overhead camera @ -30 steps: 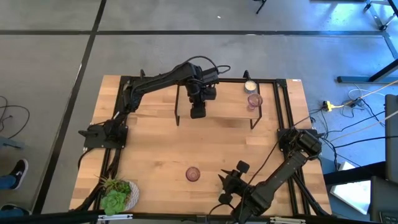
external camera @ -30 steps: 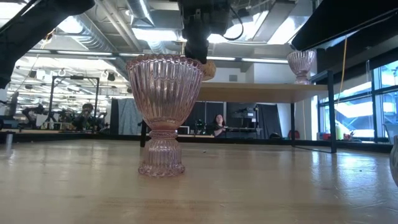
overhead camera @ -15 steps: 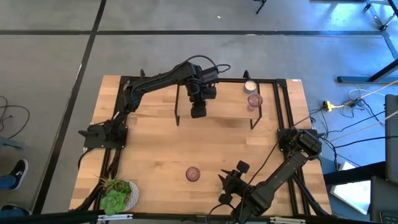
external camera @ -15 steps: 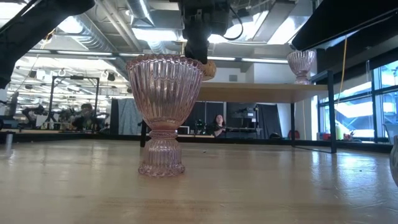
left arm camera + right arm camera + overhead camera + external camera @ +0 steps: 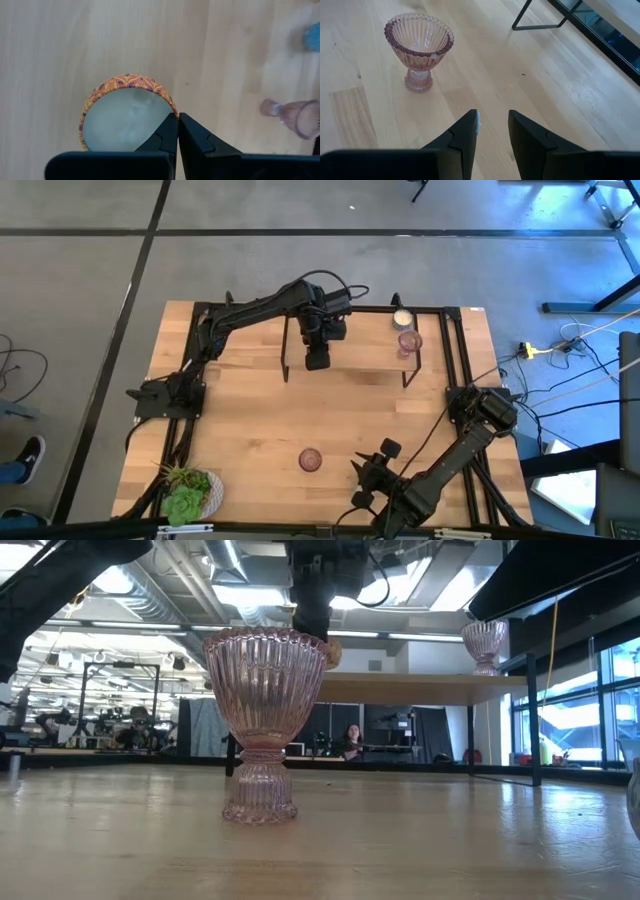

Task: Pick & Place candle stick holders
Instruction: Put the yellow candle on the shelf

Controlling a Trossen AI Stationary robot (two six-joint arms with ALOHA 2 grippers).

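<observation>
Pale wooden table (image 5: 250, 420) fills the high view, with a raised wooden shelf (image 5: 370, 358) on thin black legs toward 12 o'clock. A leafy green plant in a white pot (image 5: 190, 492) sits at 7 o'clock. The left tool (image 5: 318, 360) hangs over the shelf, fingers pressed together on the rim of an orange patterned round candle holder with pale wax (image 5: 127, 114). The right tool (image 5: 492, 131), slightly spread and empty, waits near 5 o'clock beside a pink ribbed glass goblet holder (image 5: 310, 459). Another pink goblet holder (image 5: 408, 341) and a cream round holder (image 5: 402, 319) stand on the shelf at 1 o'clock.

Left gripper (image 5: 318, 360) at upper centre over shelf; 2 holders (image 5: 405, 330) upper right; 1 pink holder (image 5: 310, 460) lower centre.
</observation>
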